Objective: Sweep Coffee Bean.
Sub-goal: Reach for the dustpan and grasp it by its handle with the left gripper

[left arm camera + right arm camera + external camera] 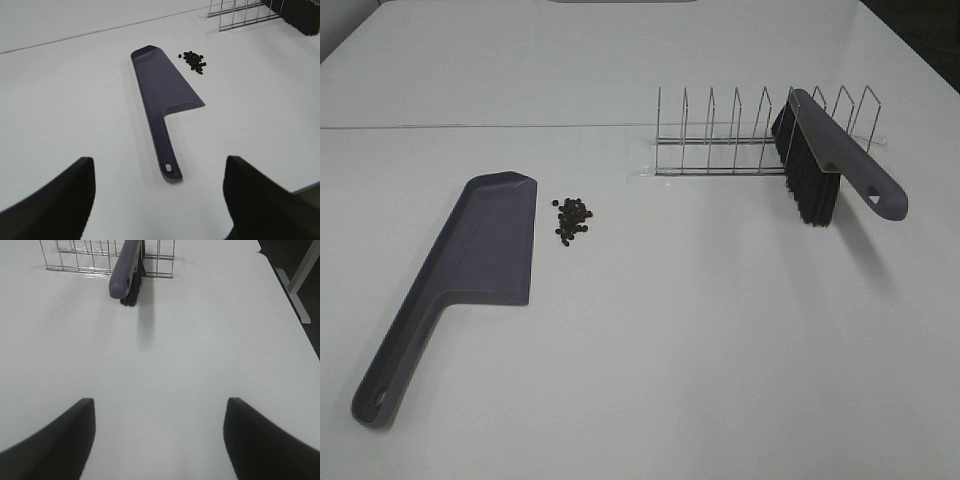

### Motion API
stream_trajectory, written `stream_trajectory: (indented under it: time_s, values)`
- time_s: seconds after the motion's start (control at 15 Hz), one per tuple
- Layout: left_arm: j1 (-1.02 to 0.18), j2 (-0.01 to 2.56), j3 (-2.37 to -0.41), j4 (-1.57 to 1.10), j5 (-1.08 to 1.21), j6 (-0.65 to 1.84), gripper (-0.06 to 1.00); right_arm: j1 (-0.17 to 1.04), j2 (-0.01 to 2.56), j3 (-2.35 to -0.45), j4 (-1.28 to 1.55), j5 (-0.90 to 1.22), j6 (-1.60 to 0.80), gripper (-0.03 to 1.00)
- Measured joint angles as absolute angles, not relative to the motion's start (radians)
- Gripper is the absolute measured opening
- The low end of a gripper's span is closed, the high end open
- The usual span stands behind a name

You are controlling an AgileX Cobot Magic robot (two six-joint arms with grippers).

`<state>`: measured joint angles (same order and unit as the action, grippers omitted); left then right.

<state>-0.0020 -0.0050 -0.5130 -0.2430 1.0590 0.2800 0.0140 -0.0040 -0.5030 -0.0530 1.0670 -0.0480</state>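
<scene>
A white counter [670, 340] is filling nearly every view, with a thin seam crossing it at the far side, level with the rack. Past its right edge, the right wrist view is showing dark floor [287, 252] and one white leg [302, 272].

At the left, the left tool [159, 162] is hovering over the bare counter near the dustpan's handle end, its two black fingers spread wide and pinching nothing. One grey-purple dustpan [485, 240] is lying flat, its blade pointing to the far side and its long handle running back toward the near left, with a single hole at the end.

Just beside the blade's right edge, close to its far end but not touching it, the beans [573, 218] are sitting in one small loose heap. They are dark and tiny, roughly twenty, too crowded for an exact count.

Further right, well apart from the heap, one wire rack [720, 135] is standing with a row of upright loops. One brush [815, 170] is resting among its right-hand loops, black bristles pointing down and its grey-purple handle sticking out toward the near right.

At the right, the right tool [159, 402] is hanging over the empty counter short of the brush, its fingers also spread wide, with nothing between them.
</scene>
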Motion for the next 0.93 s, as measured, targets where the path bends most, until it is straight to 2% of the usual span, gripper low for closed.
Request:
stream_trajectory:
  time_s: [0.93]
  values:
    - [-0.002,-0.005,-0.513,-0.243,1.059,0.280,0.68,0.014,-0.004,-0.503,-0.053,1.067,-0.048,0.70]
